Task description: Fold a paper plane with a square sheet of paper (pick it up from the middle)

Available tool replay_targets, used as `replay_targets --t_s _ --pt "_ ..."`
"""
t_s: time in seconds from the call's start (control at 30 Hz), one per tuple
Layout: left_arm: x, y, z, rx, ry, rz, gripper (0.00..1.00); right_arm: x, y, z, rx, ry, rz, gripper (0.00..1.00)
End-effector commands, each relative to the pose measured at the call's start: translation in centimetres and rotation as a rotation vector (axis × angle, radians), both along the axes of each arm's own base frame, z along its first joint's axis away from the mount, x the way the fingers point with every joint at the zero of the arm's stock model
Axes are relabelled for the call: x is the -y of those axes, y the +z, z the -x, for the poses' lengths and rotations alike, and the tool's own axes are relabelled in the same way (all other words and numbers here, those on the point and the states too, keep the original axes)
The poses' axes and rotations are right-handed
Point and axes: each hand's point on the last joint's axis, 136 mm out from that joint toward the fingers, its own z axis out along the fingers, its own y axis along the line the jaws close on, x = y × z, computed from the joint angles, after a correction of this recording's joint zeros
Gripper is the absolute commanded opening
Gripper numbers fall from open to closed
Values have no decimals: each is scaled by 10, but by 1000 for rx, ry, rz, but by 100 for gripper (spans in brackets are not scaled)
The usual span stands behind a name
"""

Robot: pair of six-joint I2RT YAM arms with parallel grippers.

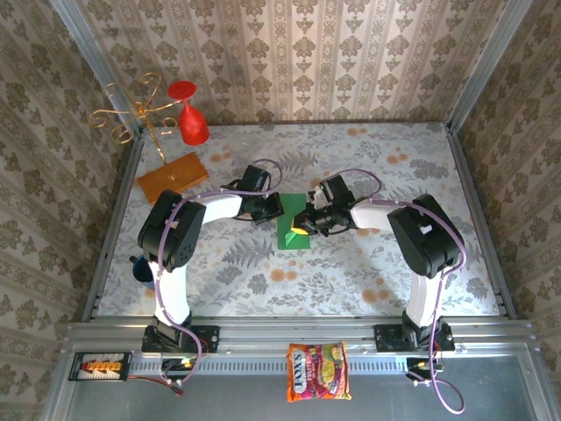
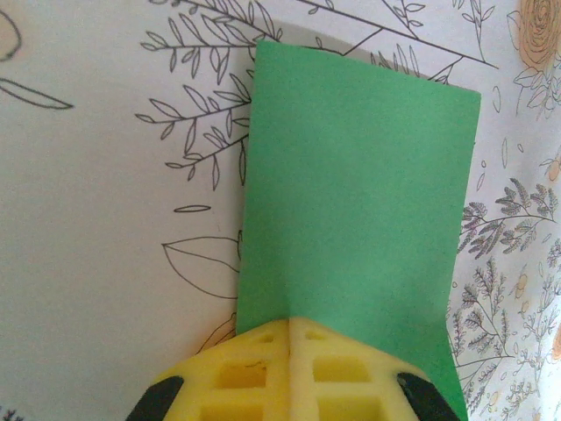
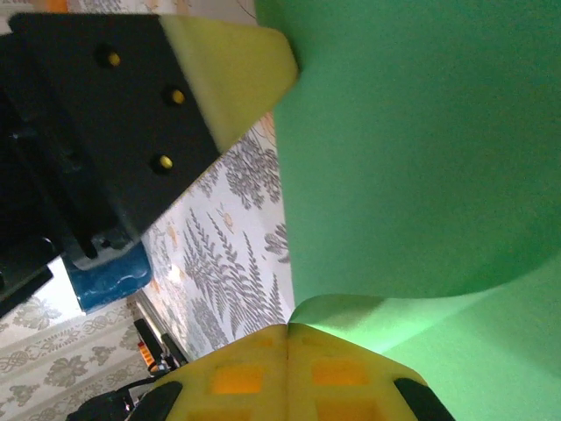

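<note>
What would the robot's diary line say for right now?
stage: folding | green paper: on table, one part curled up | left claw: shut, over paper | right claw: shut on paper

The left arm (image 1: 175, 298) and right arm (image 1: 425, 232) are white tubes joined by bulky black housings, with thin purple cables (image 1: 451, 399) looping down to black bases (image 1: 180, 338). The fingers (image 2: 254, 377) are pale yellow blocks moulded with square pockets. One black finger mount (image 3: 114, 114) carries three brass-coloured screws.
</note>
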Motion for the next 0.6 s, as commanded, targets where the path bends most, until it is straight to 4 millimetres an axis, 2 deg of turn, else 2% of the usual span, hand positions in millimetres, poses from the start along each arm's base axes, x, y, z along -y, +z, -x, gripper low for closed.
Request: replay_targets --t_s 0.0,0.27,0.57 --pt "-2 -19 11 -51 -13 -44 3 -10 0 -6 -2 6 -22 1" --pt "-1 -18 11 -50 -16 -39 3 -16 -10 -10 -1 11 5 1" --pt "-1 -17 13 -49 -11 -39 2 -13 -20 -16 4 -26 38 0"
